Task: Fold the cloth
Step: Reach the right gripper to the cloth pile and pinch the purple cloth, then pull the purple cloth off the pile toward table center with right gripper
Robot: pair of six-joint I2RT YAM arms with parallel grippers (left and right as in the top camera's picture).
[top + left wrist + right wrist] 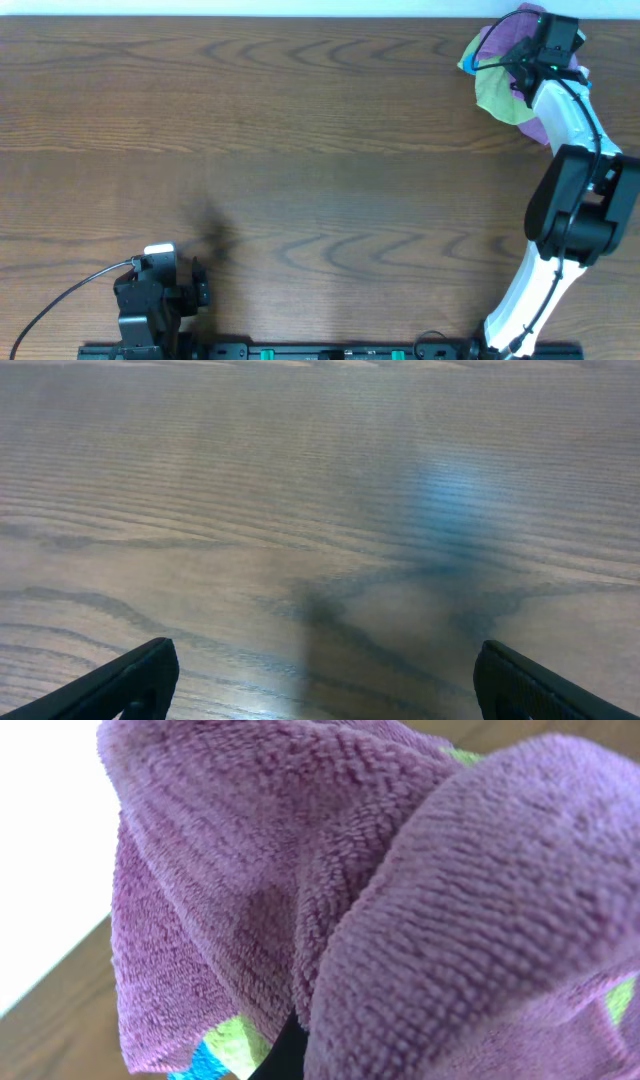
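The lilac cloth (508,36) lies bunched in a pile at the table's far right back corner. In the right wrist view the cloth (400,890) fills almost the whole frame, draped in folds right at the camera. My right gripper (540,52) is over the pile; only a sliver of one black finger (290,1050) shows under the folds, and the cloth is gathered round the jaws. My left gripper (320,685) is wide open and empty, low over bare wood at the front left (196,290).
A yellow-green cloth (500,92) lies under the lilac one, also showing in the right wrist view (238,1038). A bright blue cloth edge (470,64) peeks out at the pile's left (200,1062). The table's back edge (300,17) runs just behind the pile.
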